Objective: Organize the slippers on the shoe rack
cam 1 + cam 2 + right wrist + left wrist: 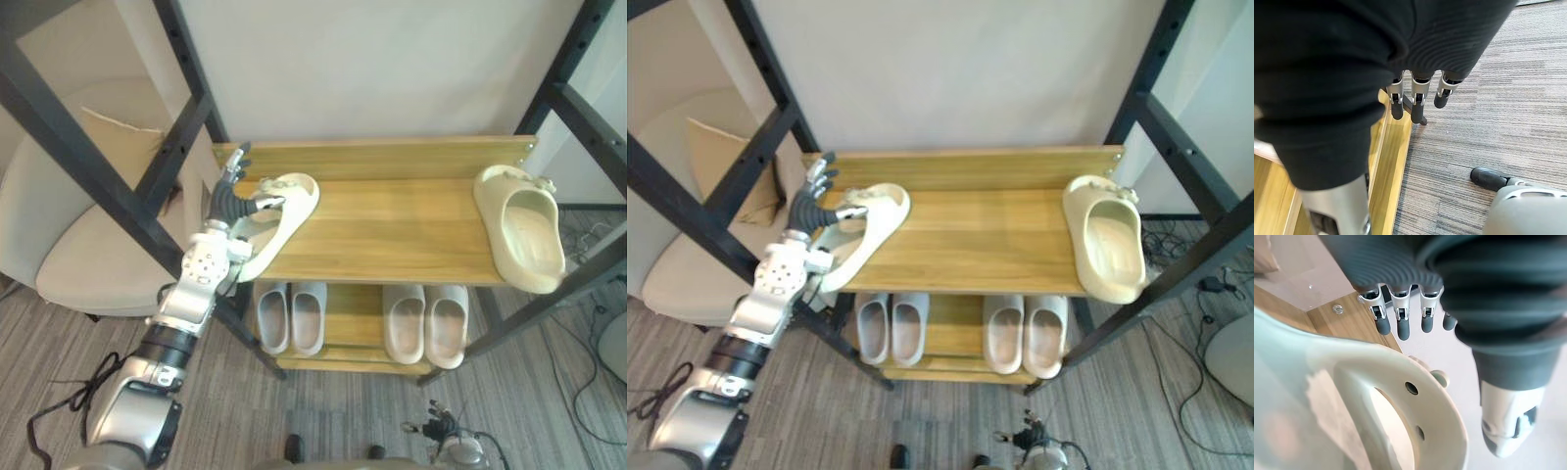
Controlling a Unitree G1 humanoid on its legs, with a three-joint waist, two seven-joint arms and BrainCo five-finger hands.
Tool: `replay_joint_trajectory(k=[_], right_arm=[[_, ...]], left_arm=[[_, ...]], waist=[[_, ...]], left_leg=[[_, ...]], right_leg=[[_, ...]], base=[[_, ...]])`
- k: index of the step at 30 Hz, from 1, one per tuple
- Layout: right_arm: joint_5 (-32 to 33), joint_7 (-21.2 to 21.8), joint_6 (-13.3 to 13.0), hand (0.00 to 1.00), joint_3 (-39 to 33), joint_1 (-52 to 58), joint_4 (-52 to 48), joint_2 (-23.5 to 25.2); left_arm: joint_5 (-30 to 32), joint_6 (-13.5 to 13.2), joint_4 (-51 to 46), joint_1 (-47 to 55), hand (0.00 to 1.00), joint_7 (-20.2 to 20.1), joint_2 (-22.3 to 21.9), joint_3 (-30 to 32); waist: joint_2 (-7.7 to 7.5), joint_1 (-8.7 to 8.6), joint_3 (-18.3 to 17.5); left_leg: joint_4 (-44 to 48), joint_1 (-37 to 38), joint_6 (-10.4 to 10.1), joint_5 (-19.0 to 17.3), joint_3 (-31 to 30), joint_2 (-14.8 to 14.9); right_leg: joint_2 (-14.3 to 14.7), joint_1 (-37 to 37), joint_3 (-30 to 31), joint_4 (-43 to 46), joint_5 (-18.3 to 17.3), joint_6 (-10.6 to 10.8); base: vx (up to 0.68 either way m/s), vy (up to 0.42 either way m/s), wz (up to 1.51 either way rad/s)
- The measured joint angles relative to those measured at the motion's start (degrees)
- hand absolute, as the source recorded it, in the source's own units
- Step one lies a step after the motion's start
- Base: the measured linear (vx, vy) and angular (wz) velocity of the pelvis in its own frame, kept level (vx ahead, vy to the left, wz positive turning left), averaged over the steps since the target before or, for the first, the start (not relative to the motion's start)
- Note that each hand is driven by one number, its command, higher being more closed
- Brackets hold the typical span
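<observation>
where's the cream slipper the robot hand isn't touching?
Right end of the top shelf in the eye views: the cream slipper overhangs the front edge, above the right-hand pale pair.

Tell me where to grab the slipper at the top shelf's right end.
Probably by the heel end of the slipper, from the front: it lies sole down, toe toward the back, heel jutting past the front edge of the shelf, leaving finger room underneath.

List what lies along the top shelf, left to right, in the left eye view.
left hand → left cream slipper → bare stretch of the top shelf → right cream slipper, at the shelf's right end
</observation>
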Motion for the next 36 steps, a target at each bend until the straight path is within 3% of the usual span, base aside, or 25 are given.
replay_joint_trajectory(k=[10, 36], right_arm=[[-0.1, -0.3, 0.6, 0.0, 0.0, -0.2, 0.0, 0.2], [0.0, -1.5, 1.3, 0.0, 2.5, -2.2, 0.6, 0.2]], left_arm=[[-6.4, -0.1, 0.1, -0.3, 0.0, 1.1, -2.9, -0.1], [-26.7, -1.4, -2.2, -1.4, 0.0, -0.3, -2.9, -7.5]], waist=[[-0.23, -0.72, 0.2], [-0.31, -1.43, 0.8]], left_leg=[[0.0, 0.3, 0.0, 0.0, -1.3, -0.7], [0.0, 0.6, 0.0, 0.0, -1.8, -0.8]], right_leg=[[-0.7, 0.9, -1.1, -0.2, -0.3, 0.4], [-0.8, 2.0, -2.3, -0.9, -0.3, 0.5]], base=[[-0.01, 0.0, 0.06], [-0.01, -0.004, 0.01]])
